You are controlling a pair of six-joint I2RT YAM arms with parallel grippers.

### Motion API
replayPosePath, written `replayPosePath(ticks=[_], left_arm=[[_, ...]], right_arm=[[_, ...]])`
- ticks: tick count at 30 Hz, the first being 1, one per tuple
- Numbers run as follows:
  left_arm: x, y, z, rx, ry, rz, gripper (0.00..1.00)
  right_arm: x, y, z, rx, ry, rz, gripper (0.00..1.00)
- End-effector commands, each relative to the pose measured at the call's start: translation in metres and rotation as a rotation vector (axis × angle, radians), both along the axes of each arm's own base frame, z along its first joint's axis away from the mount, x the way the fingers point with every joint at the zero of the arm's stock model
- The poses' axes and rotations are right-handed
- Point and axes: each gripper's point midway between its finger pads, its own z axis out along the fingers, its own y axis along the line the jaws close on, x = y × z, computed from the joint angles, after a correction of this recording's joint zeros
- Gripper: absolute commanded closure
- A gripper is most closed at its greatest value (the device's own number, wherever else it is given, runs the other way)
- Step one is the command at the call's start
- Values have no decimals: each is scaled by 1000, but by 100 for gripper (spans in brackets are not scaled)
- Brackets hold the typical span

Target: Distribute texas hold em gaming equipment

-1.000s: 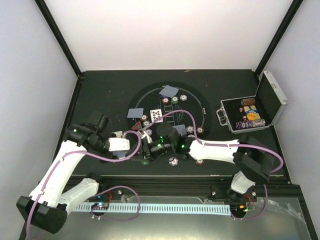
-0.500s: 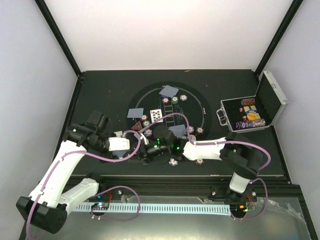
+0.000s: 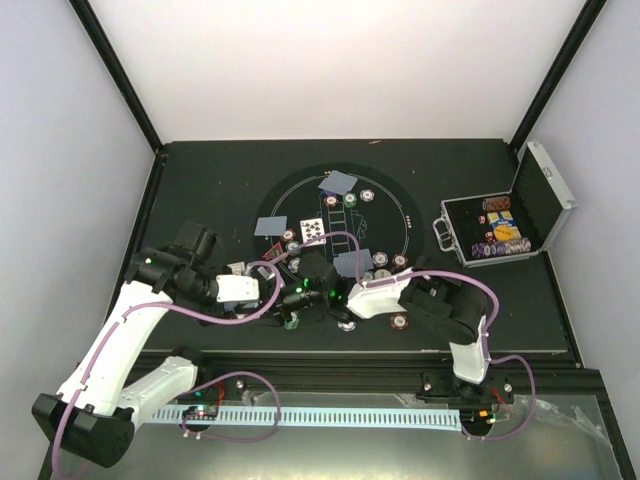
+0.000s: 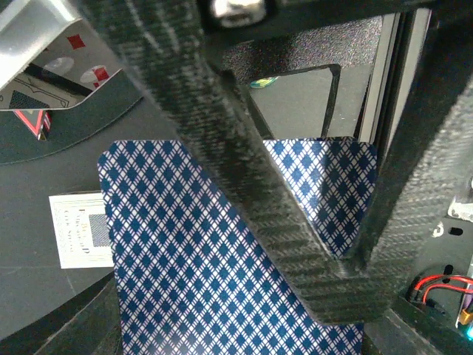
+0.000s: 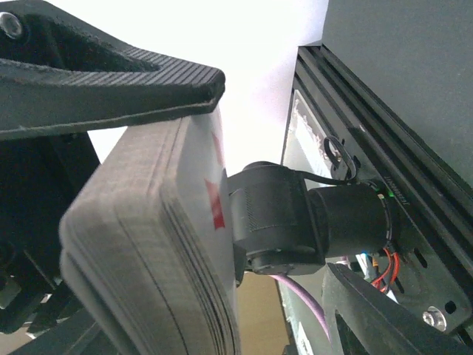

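Note:
My left gripper (image 4: 318, 170) is shut on a deck of playing cards (image 4: 192, 251) with blue diamond backs. It shows in the top view (image 3: 268, 292) at the mat's near-left edge. My right gripper (image 5: 277, 177) (image 3: 291, 303) is open around the end of that deck (image 5: 148, 244). The left gripper's finger rests on the deck's edge and the right gripper's fingers stand apart. Single cards (image 3: 338, 182) (image 3: 312, 229), striped chips (image 3: 368, 195) (image 3: 401, 322) and a red triangle marker (image 3: 272, 249) lie on the round black mat (image 3: 300, 185).
A silver case (image 3: 540, 195) with chips inside stands open at the right. A small white printed card (image 4: 81, 229) lies beside the mat's edge, near the deck. Both arms crowd the table's near edge, by the black rail (image 3: 350, 362).
The right arm's elbow has folded in to the left, bringing its wrist closer to the left gripper and the deck. The left arm has stayed still with the deck.

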Motion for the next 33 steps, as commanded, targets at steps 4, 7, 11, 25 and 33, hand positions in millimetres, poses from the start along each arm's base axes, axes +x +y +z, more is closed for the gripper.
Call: replayPosePath(ticks=[4, 7, 11, 25, 33], left_arm=[[-1, -4, 9, -20, -21, -18, 98], [-1, -4, 9, -19, -20, -19, 98], [0, -4, 10, -21, -21, -17, 98], [1, -4, 10, -15, -18, -18, 98], [2, -4, 9, -13, -21, -19, 98]], right_arm=[[7, -1, 17, 74, 5, 6, 37], [15, -4, 14, 64, 6, -6, 37], [25, -2, 4, 31, 6, -5, 38], [33, -5, -32, -57, 25, 16, 44], [47, -31, -31, -72, -17, -24, 49]])
